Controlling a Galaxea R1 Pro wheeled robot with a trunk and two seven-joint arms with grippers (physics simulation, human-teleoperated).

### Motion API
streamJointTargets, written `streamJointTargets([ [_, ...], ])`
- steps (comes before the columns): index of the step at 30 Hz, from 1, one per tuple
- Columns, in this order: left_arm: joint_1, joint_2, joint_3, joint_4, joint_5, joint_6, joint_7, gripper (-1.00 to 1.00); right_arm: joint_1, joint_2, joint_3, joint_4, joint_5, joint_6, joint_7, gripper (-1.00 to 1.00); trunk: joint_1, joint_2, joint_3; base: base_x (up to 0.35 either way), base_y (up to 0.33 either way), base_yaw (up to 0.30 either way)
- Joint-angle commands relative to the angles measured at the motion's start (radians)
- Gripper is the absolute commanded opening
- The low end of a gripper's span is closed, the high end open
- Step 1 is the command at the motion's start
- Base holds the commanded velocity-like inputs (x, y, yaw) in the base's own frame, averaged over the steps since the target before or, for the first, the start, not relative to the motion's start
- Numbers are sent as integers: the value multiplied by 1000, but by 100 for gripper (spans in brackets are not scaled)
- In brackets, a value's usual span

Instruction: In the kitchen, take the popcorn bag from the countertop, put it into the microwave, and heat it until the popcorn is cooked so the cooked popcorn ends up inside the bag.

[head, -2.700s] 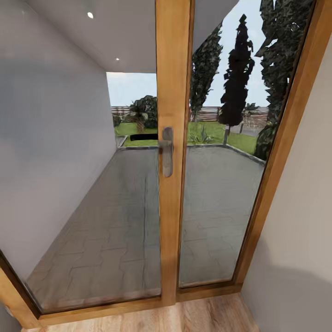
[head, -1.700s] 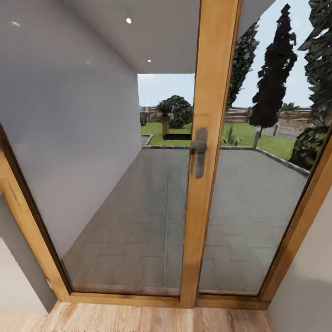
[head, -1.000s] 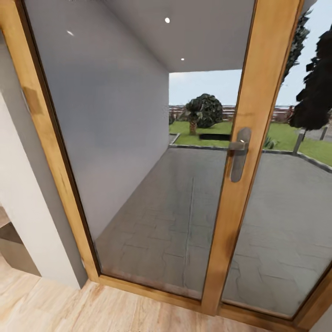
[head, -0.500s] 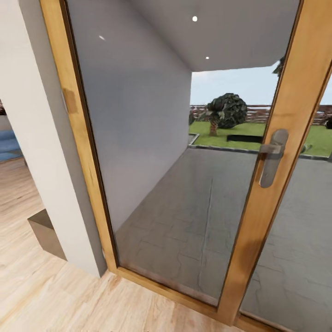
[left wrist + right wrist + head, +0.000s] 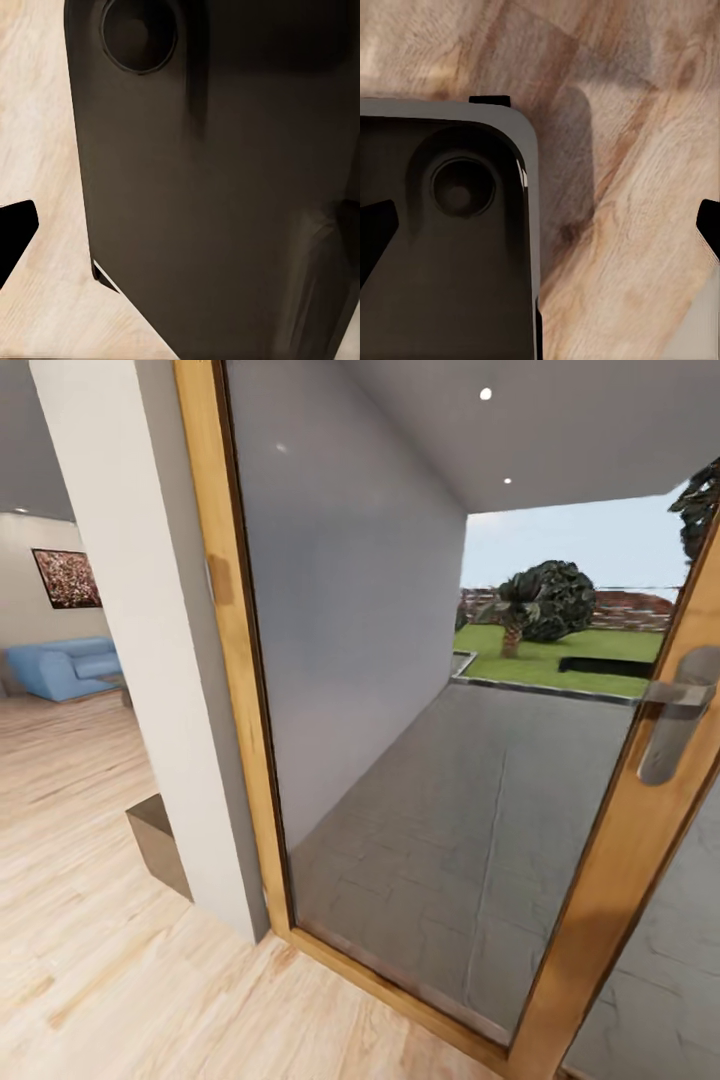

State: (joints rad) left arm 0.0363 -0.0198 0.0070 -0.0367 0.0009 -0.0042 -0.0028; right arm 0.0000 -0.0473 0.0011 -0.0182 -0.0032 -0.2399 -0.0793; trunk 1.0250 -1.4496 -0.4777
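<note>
The popcorn bag, the countertop, the microwave and the popcorn are out of view. The head view faces a wood-framed glass door (image 5: 240,690) onto a paved terrace. In the right wrist view my right gripper (image 5: 541,229) is open, its dark fingertips (image 5: 375,232) at opposite edges of the picture, over wooden floor (image 5: 645,187) and the robot's dark base (image 5: 450,285). In the left wrist view my left gripper (image 5: 180,232) looks open, with one dark fingertip (image 5: 15,232) far out at the edge beside the dark base (image 5: 225,187).
A white wall pillar (image 5: 140,610) stands left of the door frame, with a low brown block (image 5: 160,840) at its foot. The steel door handle (image 5: 675,720) is at the right. Light wooden floor (image 5: 90,920) leads left to a blue sofa (image 5: 65,665) and a wall picture (image 5: 67,578).
The camera has swung left: the door post and handle slid to the right of the picture, and the pillar, wooden floor and room with the sofa came into view.
</note>
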Motion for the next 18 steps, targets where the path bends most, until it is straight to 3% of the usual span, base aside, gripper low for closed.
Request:
streamJointTargets([
  [1, 0, 0, 1, -2, 0, 0, 0, 100, 0, 0, 0, 0, 0, -2, -2, 100, 0, 0, -1, 0, 0, 287],
  [18, 0, 0, 1, -2, 0, 0, 0, 100, 0, 0, 0, 0, -1, -2, -2, 100, 0, 0, -1, 0, 0, 288],
])
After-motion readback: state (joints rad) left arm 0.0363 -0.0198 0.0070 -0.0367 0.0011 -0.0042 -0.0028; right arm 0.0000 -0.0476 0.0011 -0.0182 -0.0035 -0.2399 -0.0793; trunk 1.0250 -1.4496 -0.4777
